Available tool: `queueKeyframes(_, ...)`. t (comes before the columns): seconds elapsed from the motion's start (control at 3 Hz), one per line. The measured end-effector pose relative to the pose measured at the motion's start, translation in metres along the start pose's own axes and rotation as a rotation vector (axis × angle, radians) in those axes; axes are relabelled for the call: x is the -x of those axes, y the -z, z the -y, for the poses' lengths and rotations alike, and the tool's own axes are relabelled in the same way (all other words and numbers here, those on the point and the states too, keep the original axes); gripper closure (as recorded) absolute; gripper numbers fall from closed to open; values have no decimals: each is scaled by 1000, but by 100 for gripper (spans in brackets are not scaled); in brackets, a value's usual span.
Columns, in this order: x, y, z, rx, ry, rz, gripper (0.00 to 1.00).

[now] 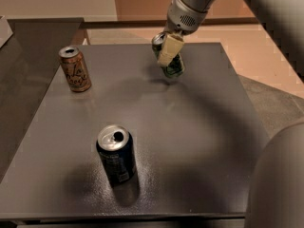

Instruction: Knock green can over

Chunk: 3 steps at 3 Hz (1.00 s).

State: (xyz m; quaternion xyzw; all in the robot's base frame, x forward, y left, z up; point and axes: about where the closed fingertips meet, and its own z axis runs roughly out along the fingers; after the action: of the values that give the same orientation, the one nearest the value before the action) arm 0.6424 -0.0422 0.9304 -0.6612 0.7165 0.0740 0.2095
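The green can (pixel 175 67) is at the far middle of the grey table (pixel 199 127). It is tilted, with its silver top leaning to the left and away and its base just off the table. My gripper (pixel 170 49) reaches down from the upper right and lies against the can's upper part, covering much of it. The arm's white wrist is just above it.
An orange can (pixel 75 69) stands upright at the far left of the table. A taller dark blue can (pixel 116 156) stands upright near the front middle. My robot's pale body (pixel 278 179) fills the right front corner. The table's right edge drops to the floor.
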Motion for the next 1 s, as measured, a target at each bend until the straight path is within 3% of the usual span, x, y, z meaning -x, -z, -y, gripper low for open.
queueKeyframes(0.33, -30, 4, -2, -36, -41, -167, 100)
queueKeyframes(0.67, -58, 0, -2, -50, -66, -305, 83)
queueKeyframes(1.0, -82, -12, -6, -38, -67, -416, 59)
